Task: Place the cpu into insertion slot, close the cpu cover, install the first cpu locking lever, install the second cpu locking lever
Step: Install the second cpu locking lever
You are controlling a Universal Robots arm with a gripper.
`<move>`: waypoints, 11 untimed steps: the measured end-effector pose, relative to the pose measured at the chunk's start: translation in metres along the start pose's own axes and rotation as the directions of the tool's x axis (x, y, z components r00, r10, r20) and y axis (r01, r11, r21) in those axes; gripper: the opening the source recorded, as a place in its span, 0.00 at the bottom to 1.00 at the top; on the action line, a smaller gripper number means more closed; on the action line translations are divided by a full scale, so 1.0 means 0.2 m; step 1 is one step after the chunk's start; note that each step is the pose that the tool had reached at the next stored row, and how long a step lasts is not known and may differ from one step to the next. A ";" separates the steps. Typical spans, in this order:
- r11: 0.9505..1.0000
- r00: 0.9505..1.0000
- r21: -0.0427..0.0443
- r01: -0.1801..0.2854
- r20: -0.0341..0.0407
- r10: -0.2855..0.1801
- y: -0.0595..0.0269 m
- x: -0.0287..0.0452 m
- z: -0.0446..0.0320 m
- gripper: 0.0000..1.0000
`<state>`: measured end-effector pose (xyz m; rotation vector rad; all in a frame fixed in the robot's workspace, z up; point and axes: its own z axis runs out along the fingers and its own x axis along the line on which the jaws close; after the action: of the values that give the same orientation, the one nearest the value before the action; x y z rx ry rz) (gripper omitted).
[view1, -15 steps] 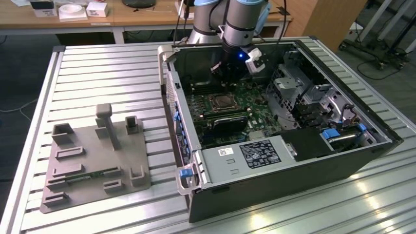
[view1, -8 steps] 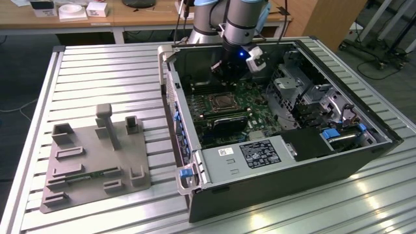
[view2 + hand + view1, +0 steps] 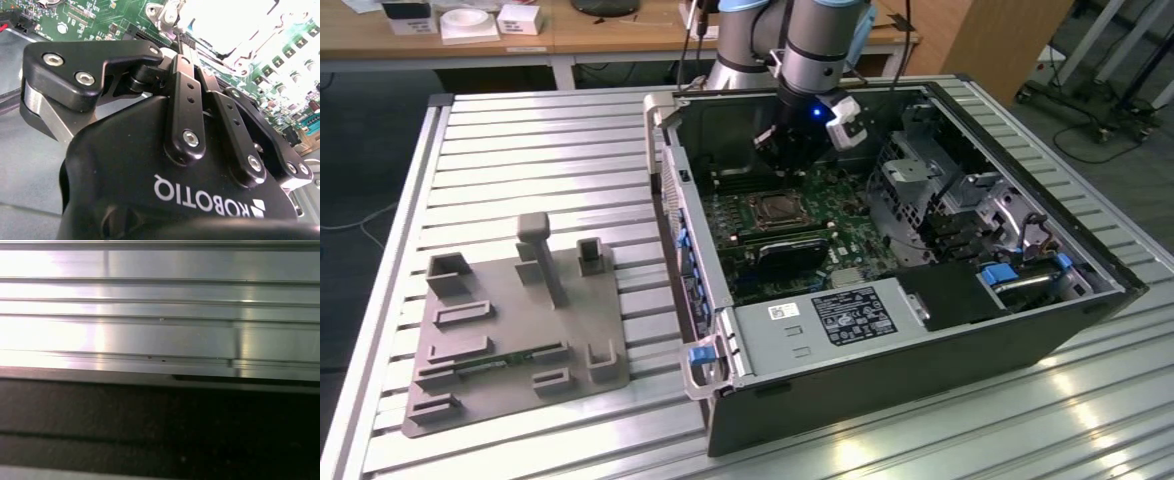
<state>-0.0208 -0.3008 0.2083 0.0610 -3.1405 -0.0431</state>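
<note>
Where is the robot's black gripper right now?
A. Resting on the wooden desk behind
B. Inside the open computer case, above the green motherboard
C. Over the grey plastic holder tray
B: in the exterior view the black gripper hangs inside the open black computer case, over the green motherboard.

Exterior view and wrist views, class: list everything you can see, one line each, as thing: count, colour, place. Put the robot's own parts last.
Computer case: one, black, lying open on the table.
Motherboard: one, green, inside the case.
Insertion slot: one, silvery rim, on the motherboard, below the gripper in the exterior view.
Power supply: one, grey with label, at the case's near end.
Fixture block: one, grey, on the table at the exterior view's left.
Table: one, silvery, slatted.
Desk: one, wooden, behind.
Arm: one, grey, reaching into the case.
Gripper: one, black, above the motherboard.
</note>
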 end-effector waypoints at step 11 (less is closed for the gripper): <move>1.000 1.000 0.000 0.000 0.000 0.000 -0.029 0.001 -0.001 0.10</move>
<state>-0.0208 -0.3066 0.2083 0.0608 -3.1405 -0.0429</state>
